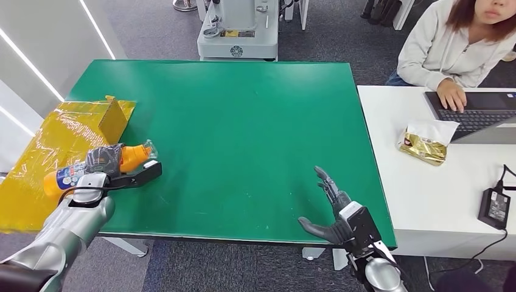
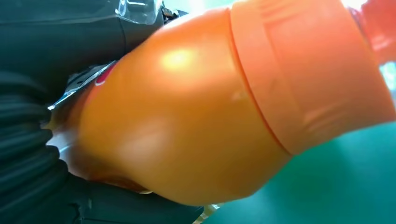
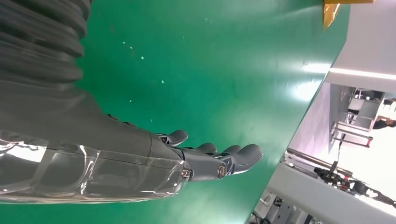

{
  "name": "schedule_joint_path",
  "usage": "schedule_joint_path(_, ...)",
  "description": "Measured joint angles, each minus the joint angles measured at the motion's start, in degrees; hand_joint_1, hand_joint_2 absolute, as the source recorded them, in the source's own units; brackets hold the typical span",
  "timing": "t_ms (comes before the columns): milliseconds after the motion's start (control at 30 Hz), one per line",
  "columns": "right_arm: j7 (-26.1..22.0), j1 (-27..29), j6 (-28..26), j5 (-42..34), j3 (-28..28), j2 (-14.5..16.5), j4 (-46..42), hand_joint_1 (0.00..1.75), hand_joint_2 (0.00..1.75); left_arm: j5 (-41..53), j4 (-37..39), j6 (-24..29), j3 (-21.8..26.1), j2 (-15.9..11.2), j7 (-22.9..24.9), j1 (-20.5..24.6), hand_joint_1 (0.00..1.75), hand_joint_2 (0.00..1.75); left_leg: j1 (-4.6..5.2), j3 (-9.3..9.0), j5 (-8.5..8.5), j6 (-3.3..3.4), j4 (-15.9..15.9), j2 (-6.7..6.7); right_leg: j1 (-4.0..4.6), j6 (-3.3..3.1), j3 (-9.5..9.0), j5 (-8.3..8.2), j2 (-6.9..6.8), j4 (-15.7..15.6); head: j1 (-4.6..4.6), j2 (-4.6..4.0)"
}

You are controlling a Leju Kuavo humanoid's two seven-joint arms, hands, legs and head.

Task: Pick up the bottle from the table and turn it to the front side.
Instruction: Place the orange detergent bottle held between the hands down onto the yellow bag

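Left hand (image 1: 104, 172) grips the orange bottle (image 1: 131, 156), lifted at the table's left edge.

Its fingers wrap the bottle's middle, with the cap end pointing toward the centre of the green table (image 1: 243, 121) and the labelled base end back over the yellow-wrapped box (image 1: 55, 146); the bottle lies nearly level in the grasp and looks clear of the surface. Right hand (image 1: 333, 216) hovers near the table's front edge, fingers spread, holding nothing. Picking up seems done and the turning step is in hand. Next, I judge, the wrist must roll the bottle until its front label faces forward, keeping the grip firm so the smooth plastic does not slip.
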State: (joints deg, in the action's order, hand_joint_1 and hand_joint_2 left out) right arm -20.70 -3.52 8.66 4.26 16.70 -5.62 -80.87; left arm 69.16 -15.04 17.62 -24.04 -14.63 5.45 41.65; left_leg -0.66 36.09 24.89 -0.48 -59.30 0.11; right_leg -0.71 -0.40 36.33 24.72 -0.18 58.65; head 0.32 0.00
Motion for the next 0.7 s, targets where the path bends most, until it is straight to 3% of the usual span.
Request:
schedule_joint_path(133,0.04,-0.29,0.13,0.40,0.03,0.00,0.01,0.00,1.75,0.44,0.26,-0.91,0.27,-0.51,0.51,-0.05,1.73,1.75,0.01,0.00,0.00,0.00,0.00,-0.02,0.00,0.00,-0.01,0.00,-0.03,0.00,0.00,0.00)
schedule_joint_path(200,0.04,-0.36,0.15,0.42,0.04,0.00,0.02,0.00,1.75,0.52,0.33,-1.10,0.31,-0.66,0.56,-0.06,1.61,1.75,0.01,0.00,0.00,0.00,-0.01,-0.02,0.00,0.01,-0.01,0.00,-0.03,0.00,0.00,0.00)
schedule_joint_path(233,0.04,-0.37,0.16,0.43,0.04,0.00,0.02,0.00,1.75,0.63,0.33,-1.31,0.32,-0.69,0.57,-0.08,1.30,1.75,0.01,0.00,0.00,0.00,-0.01,-0.02,0.00,0.01,-0.01,-0.01,-0.03,-0.01,0.00,0.00)
schedule_joint_path(333,0.07,-0.13,0.19,0.50,0.06,-0.10,-0.14,0.00,1.75,1.39,0.35,-1.79,0.33,-0.73,0.60,-0.26,0.13,1.75,0.01,0.00,0.00,0.00,-0.01,-0.03,0.00,0.00,-0.01,0.00,-0.03,-0.01,0.00,0.00)
schedule_joint_path(367,0.10,0.05,0.20,0.51,0.07,-0.21,-0.30,0.00,1.75,1.73,0.36,-1.71,0.33,-0.73,0.57,-0.36,0.00,1.75,0.01,0.00,0.00,0.00,-0.01,-0.03,0.00,0.00,-0.01,0.00,-0.03,-0.02,-0.01,0.00)
schedule_joint_path(700,1.06,2.03,0.10,1.79,0.27,-0.70,-2.61,0.00,1.75,6.08,0.35,2.76,0.30,1.13,-2.40,-0.79,0.00,1.75,0.01,-0.01,0.02,0.02,-0.01,-0.02,-0.01,0.01,0.00,0.00,-0.03,-0.04,0.00,0.00)
